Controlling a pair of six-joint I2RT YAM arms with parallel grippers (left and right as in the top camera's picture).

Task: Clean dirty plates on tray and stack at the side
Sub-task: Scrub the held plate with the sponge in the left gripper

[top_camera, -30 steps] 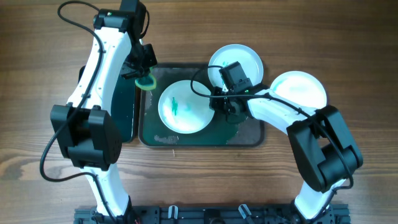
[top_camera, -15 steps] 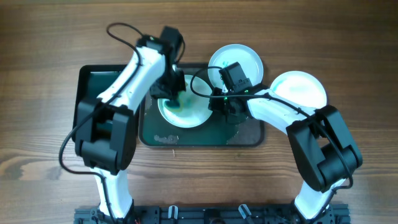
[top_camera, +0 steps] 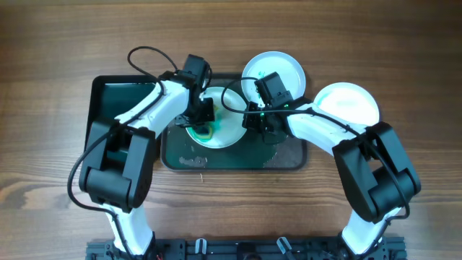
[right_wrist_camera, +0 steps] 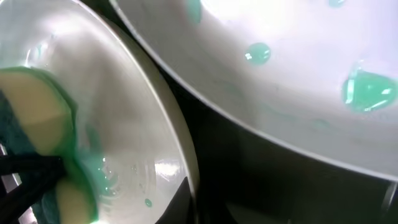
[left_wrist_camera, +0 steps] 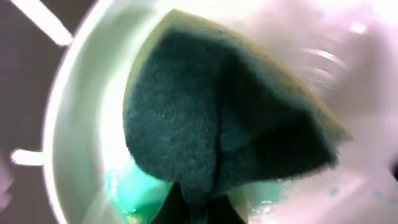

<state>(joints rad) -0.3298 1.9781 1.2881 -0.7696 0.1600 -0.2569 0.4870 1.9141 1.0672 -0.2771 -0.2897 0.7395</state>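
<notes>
The left pincer (top_camera: 203,120) is closed on a sponge (top_camera: 205,131). In the left wrist view the sponge is seen pinched at its lower edge and folded, dark green side toward the camera and a yellow layer along its rim. The sponge is pressed onto the inside of a white plate (top_camera: 229,128) directly under this pincer. Teal-green paint (left_wrist_camera: 130,186) is smeared on the plate beside and below the sponge.

The right pincer (top_camera: 261,124) is placed at the same plate's right rim, across the plate from the left pincer. In the right wrist view the rim is seen running down to the bottom edge of the picture, but the fingers are barely shown; this pincer is closed on the rim.

This plate is carried by the tray (top_camera: 238,157), whose bare floor is seen below and to either side of both pincers, with pale wet patches on it. A second plate (top_camera: 278,66), spotted with green drops, is laid across the tray's far rim, just behind the right pincer. A third plate (top_camera: 350,101) is set on the desk (top_camera: 404,58) to the right of the right pincer, off the tray. A black tray (top_camera: 108,97) is placed on the desk to the left of the left pincer, partly covered by the left arm.
</notes>
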